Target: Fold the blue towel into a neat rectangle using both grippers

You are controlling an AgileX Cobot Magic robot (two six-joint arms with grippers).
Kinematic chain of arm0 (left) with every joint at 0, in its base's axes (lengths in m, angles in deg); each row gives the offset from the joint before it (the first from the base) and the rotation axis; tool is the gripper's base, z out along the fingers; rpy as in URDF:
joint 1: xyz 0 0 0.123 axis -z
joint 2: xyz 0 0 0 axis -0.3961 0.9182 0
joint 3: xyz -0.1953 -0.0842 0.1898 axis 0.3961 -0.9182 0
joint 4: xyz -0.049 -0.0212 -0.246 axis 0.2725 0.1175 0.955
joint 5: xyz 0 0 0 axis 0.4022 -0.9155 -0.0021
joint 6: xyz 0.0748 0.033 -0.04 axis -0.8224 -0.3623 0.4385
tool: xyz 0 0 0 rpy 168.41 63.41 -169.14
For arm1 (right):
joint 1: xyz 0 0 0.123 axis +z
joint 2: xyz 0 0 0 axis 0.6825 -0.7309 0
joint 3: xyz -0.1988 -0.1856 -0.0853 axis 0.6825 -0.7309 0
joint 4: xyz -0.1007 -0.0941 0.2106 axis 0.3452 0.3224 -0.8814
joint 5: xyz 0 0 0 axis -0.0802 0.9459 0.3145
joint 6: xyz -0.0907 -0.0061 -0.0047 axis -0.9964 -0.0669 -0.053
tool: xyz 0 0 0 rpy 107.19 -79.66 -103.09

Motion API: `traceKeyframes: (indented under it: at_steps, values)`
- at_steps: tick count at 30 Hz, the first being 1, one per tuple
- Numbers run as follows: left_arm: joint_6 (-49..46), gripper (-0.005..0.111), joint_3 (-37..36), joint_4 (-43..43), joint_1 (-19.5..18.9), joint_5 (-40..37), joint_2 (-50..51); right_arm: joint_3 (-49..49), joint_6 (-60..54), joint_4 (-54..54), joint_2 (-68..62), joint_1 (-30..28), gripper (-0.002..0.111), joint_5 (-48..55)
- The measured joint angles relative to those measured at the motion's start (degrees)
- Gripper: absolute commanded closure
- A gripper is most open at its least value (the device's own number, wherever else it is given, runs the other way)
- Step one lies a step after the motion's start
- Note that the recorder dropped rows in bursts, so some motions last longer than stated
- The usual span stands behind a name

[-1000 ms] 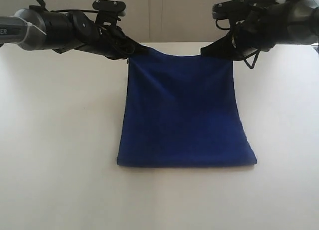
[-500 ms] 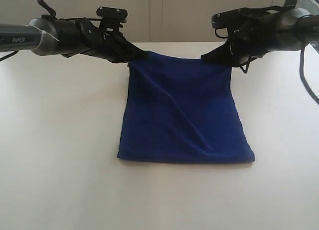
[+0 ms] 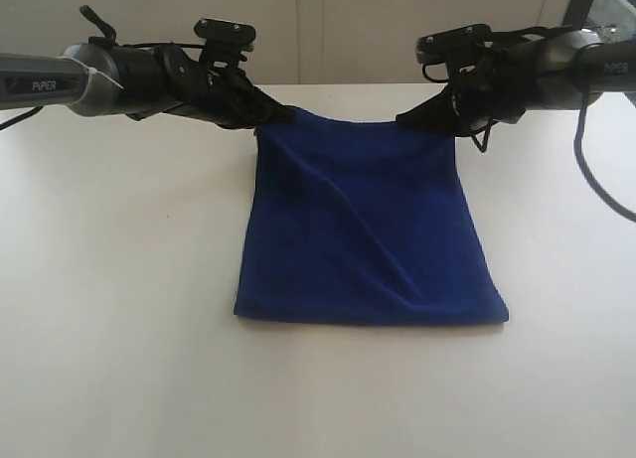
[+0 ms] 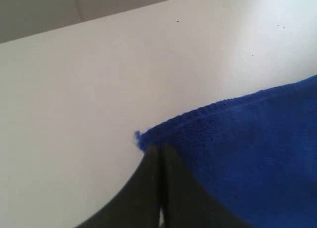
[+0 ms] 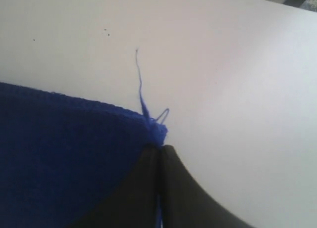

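The blue towel (image 3: 370, 229) lies in the middle of the white worktop (image 3: 119, 309), with its near edge flat on the surface. A diagonal crease runs from the far left corner toward the near right one. The left claw (image 3: 281, 111) is clenched on the far left corner, jaws pressed together with the hem pinched at their tips. The right claw (image 3: 409, 117) grips the far right corner the same way, and a loose blue thread (image 5: 140, 84) sticks out there. The left arm (image 3: 119, 76) and right arm (image 3: 556, 66) reach in from the 2 sides.
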Motion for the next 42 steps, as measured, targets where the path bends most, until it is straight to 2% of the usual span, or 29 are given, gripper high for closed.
traceKeyframes:
  at_steps: [13,15,22,26,31,33,36,38,42]
  values:
    - [-0.09,0.105,0.13,0.0,-0.73,0.94,2.26,1.1,0.0,0.37,-0.96,0.0,0.108,-0.75]
    - [-0.09,0.097,0.13,0.0,-0.73,1.06,2.61,1.1,0.0,0.46,-0.96,0.0,0.104,-1.12]
    - [-0.09,0.058,0.13,0.0,-0.73,1.3,3.52,1.1,0.0,0.46,-0.96,0.0,0.076,-2.04]
    - [-0.09,0.05,0.13,0.0,-0.73,2.49,3.56,1.1,0.0,0.46,-0.96,0.0,0.068,-2.04]
    - [-0.21,0.049,0.13,0.0,-0.84,2.24,3.56,1.1,0.0,0.6,-0.96,0.0,0.072,-1.46]
    - [-0.31,0.05,0.13,0.0,-1.17,0.32,3.45,1.1,0.0,0.6,-0.84,0.0,0.081,0.37]
    - [-0.43,0.054,0.13,0.0,-2.52,-4.61,1.95,1.1,0.0,-0.43,0.42,-0.1,0.101,3.22]
    - [-0.43,0.061,0.13,0.0,-4.01,-8.47,0.29,1.26,-1.36,-2.25,1.79,-0.1,0.108,4.49]
    - [-0.69,0.083,0.13,0.09,-6.75,-17.08,-3.32,3.75,-14.13,-14.6,4.02,-0.34,0.108,8.06]
